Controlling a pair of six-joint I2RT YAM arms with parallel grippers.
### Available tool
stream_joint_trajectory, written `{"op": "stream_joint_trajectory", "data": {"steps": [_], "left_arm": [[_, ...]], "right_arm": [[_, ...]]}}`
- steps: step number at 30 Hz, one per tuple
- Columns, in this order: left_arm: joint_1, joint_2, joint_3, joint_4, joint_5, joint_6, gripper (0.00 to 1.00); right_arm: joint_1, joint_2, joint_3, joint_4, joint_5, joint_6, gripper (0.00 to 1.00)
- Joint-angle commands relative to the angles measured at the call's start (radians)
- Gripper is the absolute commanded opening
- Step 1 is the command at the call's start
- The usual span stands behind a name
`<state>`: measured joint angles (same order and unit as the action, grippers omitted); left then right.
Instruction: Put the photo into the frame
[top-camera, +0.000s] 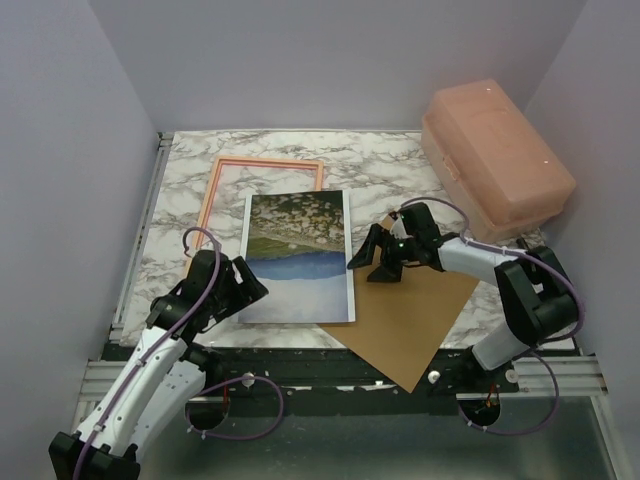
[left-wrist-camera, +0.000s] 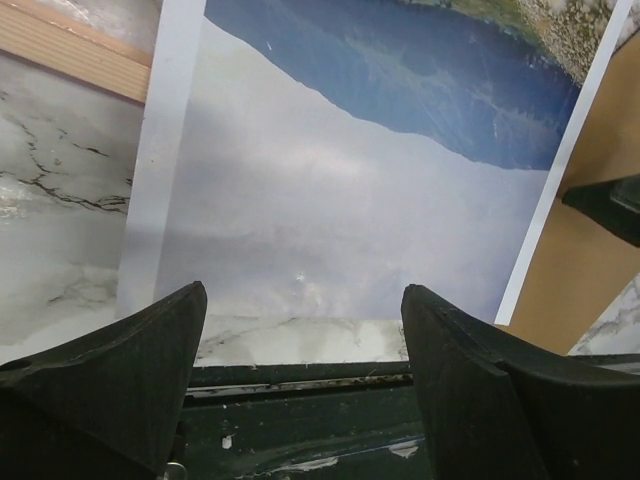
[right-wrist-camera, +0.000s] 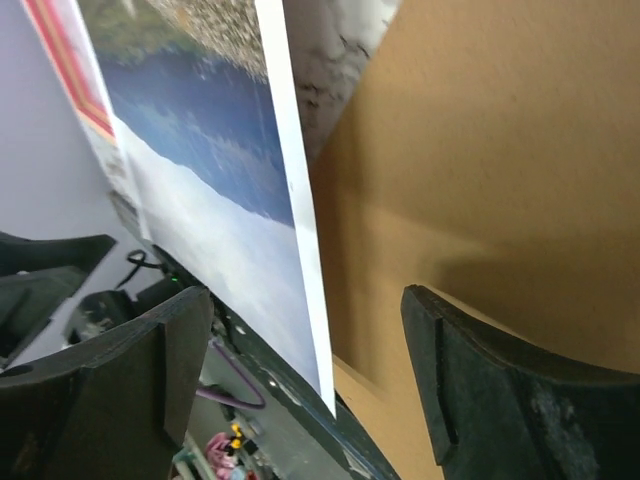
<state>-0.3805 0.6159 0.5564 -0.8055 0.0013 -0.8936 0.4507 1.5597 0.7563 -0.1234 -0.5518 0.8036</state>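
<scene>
**One shut box, one frame, and the photo half over it**

The only closed container we see is a pink box at the far right of the table. Its lid is down, so we cannot tell what it holds.

The frame lies flat at the far left with its orange-tan side showing. Inside its opening we see bare marble. The photo is not in it. It lies picture side up just nearer to us, and its far part covers the near right part of the frame. The photo's near right corner rests on a brown board, which sits askew with one corner past the table's near edge.

We count one box, one frame, one photo, one board and two grippers.

The left gripper is at the photo's near left corner. Its fingers stand wide apart, and only the photo's near edge, a strip of bare marble and the table lip show between them.

The right gripper is over the board by the photo's right edge. Its fingers are also spread wide. In the wrist view the photo's white border runs between them, touching neither.
</scene>
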Motion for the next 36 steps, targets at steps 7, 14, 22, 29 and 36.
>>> {"op": "stream_joint_trajectory", "data": {"steps": [7, 14, 22, 29, 36], "left_arm": [[0.005, 0.008, -0.036, 0.101, 0.138, 0.037, 0.8], [0.005, 0.038, -0.041, 0.127, 0.179, 0.06, 0.8], [0.005, 0.073, -0.049, 0.163, 0.217, 0.082, 0.8], [0.004, 0.058, -0.041, 0.155, 0.22, 0.088, 0.8], [0.003, 0.053, -0.048, 0.162, 0.235, 0.089, 0.79]], "right_arm": [[-0.013, 0.222, 0.058, 0.304, -0.231, 0.083, 0.62], [-0.012, 0.29, 0.069, 0.392, -0.269, 0.127, 0.39], [-0.012, 0.251, 0.061, 0.42, -0.29, 0.149, 0.03], [-0.012, 0.041, 0.132, 0.096, -0.184, 0.025, 0.0], [-0.012, -0.162, 0.371, -0.424, 0.12, -0.174, 0.0]]}}
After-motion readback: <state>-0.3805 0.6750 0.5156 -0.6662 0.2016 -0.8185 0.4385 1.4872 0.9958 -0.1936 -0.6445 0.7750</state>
